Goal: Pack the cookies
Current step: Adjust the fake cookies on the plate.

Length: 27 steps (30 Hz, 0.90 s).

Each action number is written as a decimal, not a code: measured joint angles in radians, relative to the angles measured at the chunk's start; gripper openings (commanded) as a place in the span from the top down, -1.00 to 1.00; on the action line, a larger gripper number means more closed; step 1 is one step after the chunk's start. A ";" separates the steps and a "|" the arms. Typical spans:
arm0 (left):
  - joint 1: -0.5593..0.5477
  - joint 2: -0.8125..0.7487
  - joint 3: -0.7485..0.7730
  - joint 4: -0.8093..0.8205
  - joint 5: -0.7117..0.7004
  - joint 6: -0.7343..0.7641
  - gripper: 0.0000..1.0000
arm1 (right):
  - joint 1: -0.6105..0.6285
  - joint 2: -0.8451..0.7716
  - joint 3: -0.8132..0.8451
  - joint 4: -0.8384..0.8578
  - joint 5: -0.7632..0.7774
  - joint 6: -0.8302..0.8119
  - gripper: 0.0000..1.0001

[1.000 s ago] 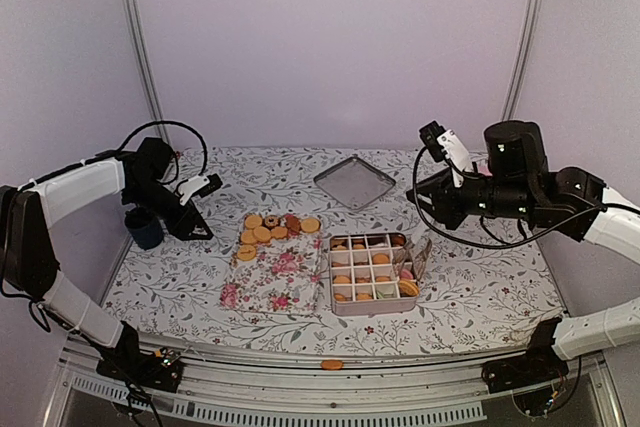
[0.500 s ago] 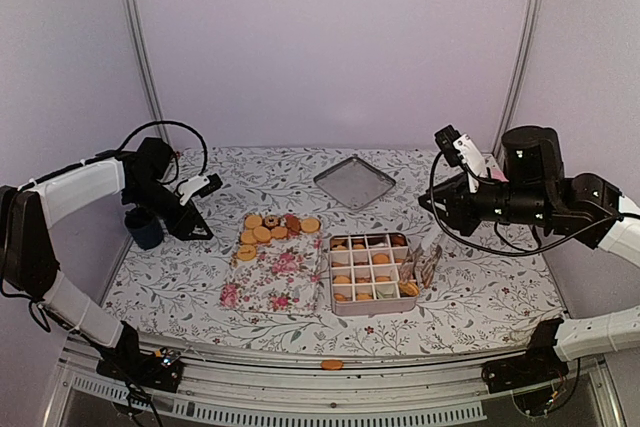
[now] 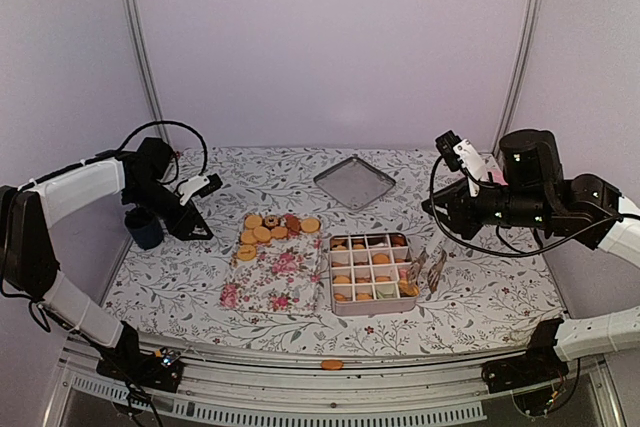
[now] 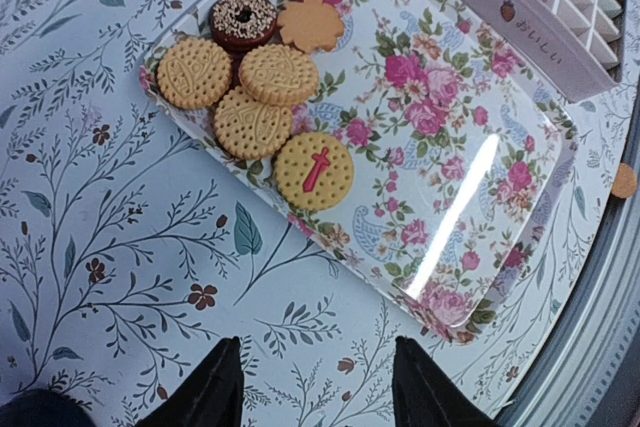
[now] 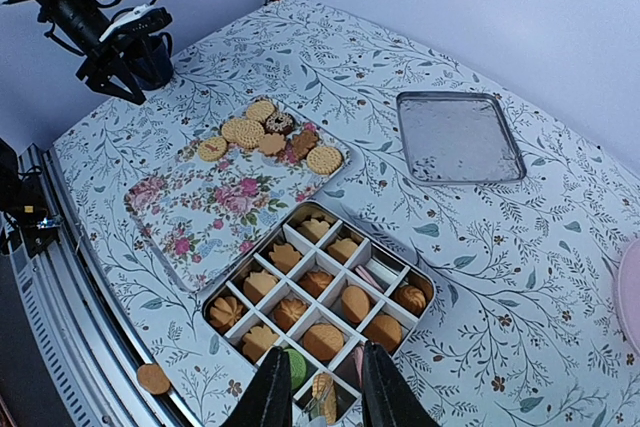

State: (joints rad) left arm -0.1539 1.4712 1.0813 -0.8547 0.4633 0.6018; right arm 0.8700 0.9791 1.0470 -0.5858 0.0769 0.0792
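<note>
Left arm bent out at nine o'clock, left gripper (image 4: pixel 314 345) spread, empty. Right arm at three o'clock, right gripper (image 5: pixel 324 352) narrowed, seemingly gripping a pair of tongs.

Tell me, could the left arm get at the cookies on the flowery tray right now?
Probably yes. The left gripper hangs open and empty beside the tray, and the cookies lie uncovered on it, with only patterned tablecloth in between.
</note>
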 measured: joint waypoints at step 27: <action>0.000 0.000 0.000 0.000 0.002 0.000 -0.03 | -0.008 0.089 -0.011 -0.001 0.055 -0.017 1.00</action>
State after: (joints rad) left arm -0.1539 1.4712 1.0813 -0.8543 0.4652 0.6018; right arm 0.8623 1.0676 1.0355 -0.5865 0.1322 0.0624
